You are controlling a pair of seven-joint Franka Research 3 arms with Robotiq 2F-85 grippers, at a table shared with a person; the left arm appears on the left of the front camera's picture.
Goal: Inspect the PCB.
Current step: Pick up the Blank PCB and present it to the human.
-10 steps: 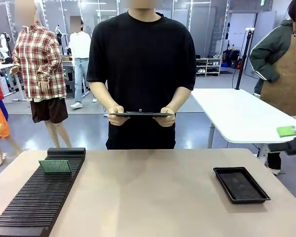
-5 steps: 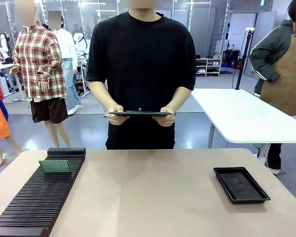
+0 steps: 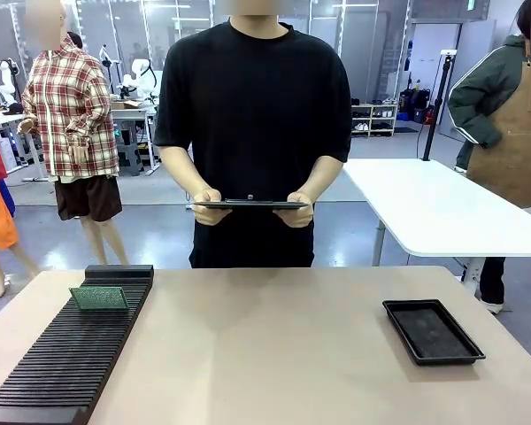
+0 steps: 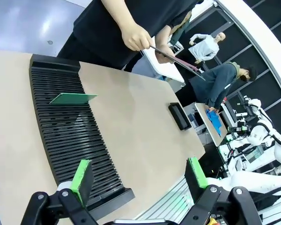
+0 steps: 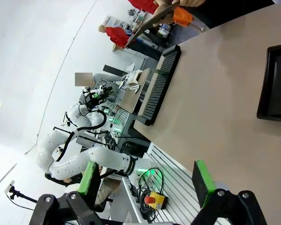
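Nothing on the tabletop (image 3: 274,354) has shifted: the PCB (image 3: 98,298) leans in a slot near the far end of the black rack (image 3: 62,363), light, stiff, probably fragile, best pinched by its top edge, while left end effector (image 4: 138,171) and right end effector (image 5: 145,180) hang spread, empty.

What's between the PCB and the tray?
In the front view, the PCB stands in the slotted rack; from the rack's edge to the tray the table is bare.

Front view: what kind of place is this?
Probably an electronics inspection workshop or lab: a PCB stands in a slotted black rack, a black tray lies on the table, and a person holds a clipboard.
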